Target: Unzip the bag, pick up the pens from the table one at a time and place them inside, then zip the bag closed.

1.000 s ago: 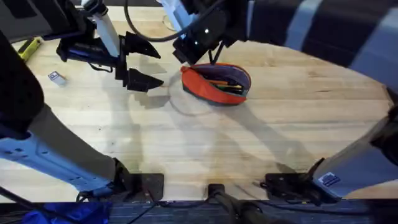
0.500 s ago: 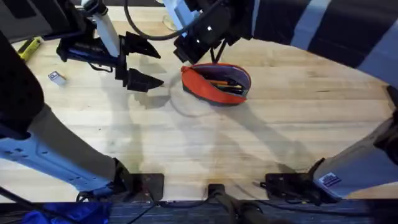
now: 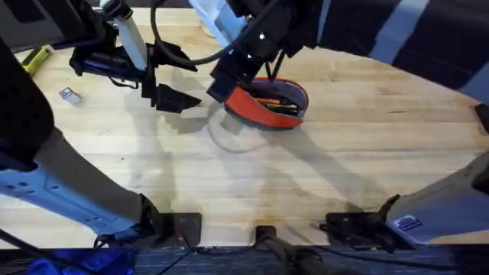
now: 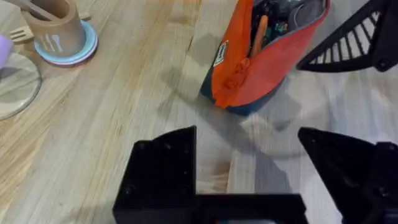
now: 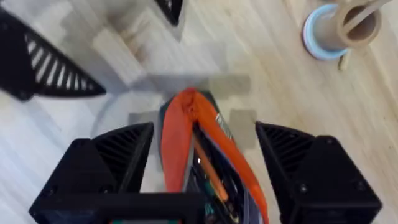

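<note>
The orange bag (image 3: pixel 263 107) with a navy base lies unzipped on the table (image 3: pixel 344 160), and yellow-orange pens (image 3: pixel 276 102) show inside it. My right gripper (image 3: pixel 228 88) reaches in from the far side and hangs open over the bag's left end. In the right wrist view that gripper (image 5: pixel 208 155) has a finger on either side of the bag (image 5: pixel 183 134), with pens (image 5: pixel 210 174) below. My left gripper (image 3: pixel 174 77) stands open just left of the bag. The left wrist view shows the left gripper (image 4: pixel 249 177) short of the bag (image 4: pixel 261 68) and its small orange pull (image 4: pixel 237 73).
A wooden cup (image 4: pixel 59 28) of pale sticks stands on a blue coaster beyond the bag, also seen as the cup (image 5: pixel 349 25). A clear round lid (image 4: pixel 12 84) lies beside it. A yellow-and-black tool (image 3: pixel 34 58) and a small white block (image 3: pixel 69 95) lie far left.
My right gripper has opened and shifted slightly, over the bag's left end. The left arm and the bag have stayed put.
</note>
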